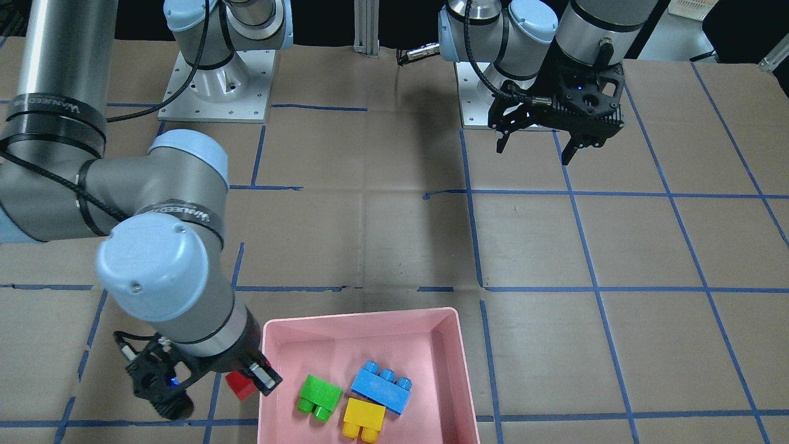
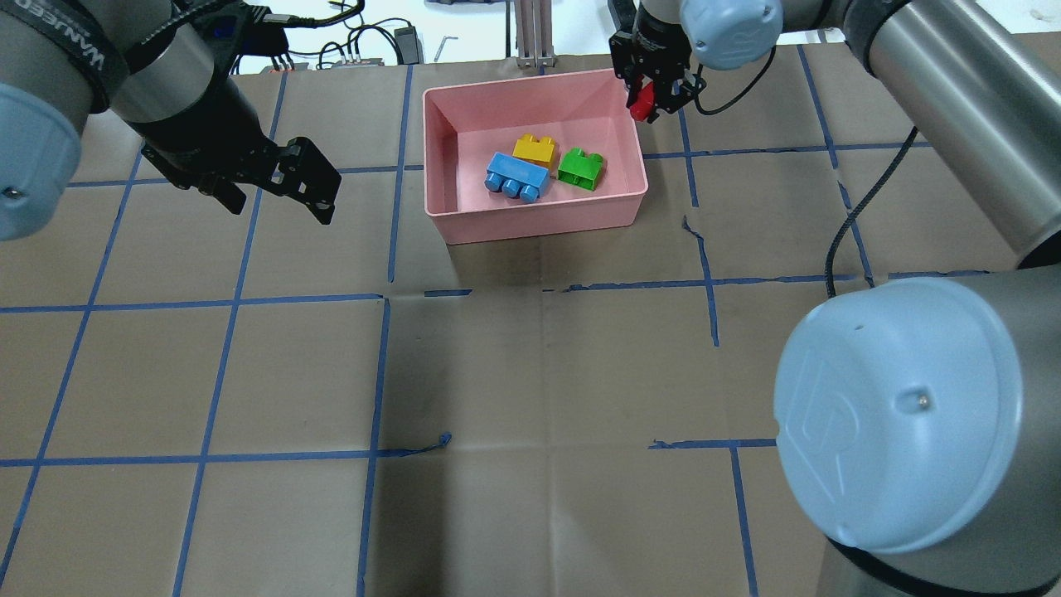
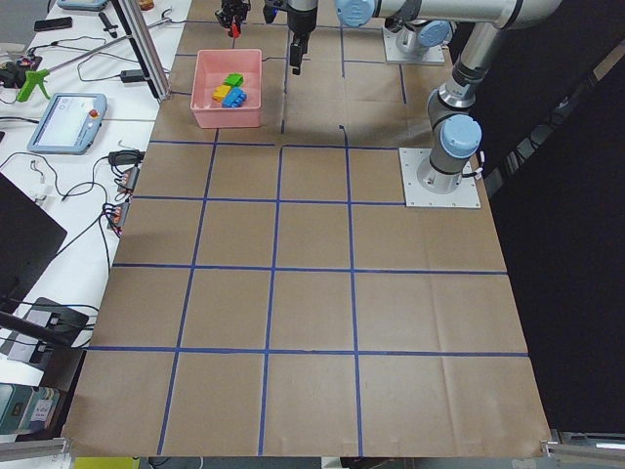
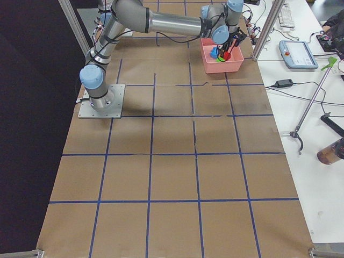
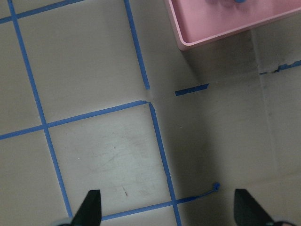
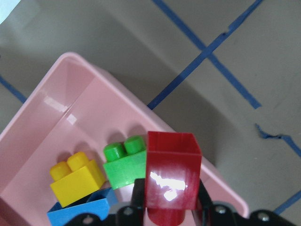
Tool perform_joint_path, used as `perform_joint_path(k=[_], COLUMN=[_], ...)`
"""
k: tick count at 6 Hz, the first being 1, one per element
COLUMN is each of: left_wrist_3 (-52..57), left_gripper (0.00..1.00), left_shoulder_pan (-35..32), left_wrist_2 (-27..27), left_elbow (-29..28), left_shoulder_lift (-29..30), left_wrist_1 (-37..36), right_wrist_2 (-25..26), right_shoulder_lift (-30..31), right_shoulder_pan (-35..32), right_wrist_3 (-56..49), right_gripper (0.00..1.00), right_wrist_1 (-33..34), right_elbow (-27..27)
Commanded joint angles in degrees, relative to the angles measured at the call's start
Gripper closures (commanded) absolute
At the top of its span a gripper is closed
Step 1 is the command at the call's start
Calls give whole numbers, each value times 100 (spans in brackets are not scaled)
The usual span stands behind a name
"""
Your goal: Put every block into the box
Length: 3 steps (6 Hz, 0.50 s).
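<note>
The pink box (image 2: 539, 217) stands at the table's far middle. In it lie the blue three-stud block (image 2: 514, 176), the yellow block (image 2: 535, 149) and the green block (image 2: 580, 167). My right gripper (image 2: 646, 105) is shut on the small red block (image 2: 639, 109) and holds it just outside the box's far right corner, near the rim. The right wrist view shows the red block (image 6: 171, 176) between the fingers, over the box's wall (image 6: 56, 94). My left gripper (image 2: 278, 197) is open and empty, raised over the table left of the box.
An aluminium post (image 2: 535, 33) and cables stand just behind the box at the far edge. The arm bases (image 1: 216, 86) sit on the robot's side. Blue tape lines grid the brown table cover (image 2: 539, 373).
</note>
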<state>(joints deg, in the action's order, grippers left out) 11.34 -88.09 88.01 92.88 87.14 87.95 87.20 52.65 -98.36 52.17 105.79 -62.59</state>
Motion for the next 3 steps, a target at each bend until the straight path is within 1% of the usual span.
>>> perform_joint_path(k=[1,2,3], left_wrist_3=[-17,-17,-17], left_gripper=[0,0,0], left_shoulder_pan=[274,275,275], left_wrist_2=[-4,-4,-4], left_elbow=[151,134,125], left_shoulder_lift=[-4,4,-13], left_wrist_1=[3,3,-5], right_wrist_2=[-10,-36,-11], right_shoulder_lift=[-559,-711,-730], right_shoulder_pan=[-594,-632,-632], right_wrist_3=[556,523,427], right_gripper=[86,65,4], right_wrist_1=[248,380,399], right_elbow=[386,370,370])
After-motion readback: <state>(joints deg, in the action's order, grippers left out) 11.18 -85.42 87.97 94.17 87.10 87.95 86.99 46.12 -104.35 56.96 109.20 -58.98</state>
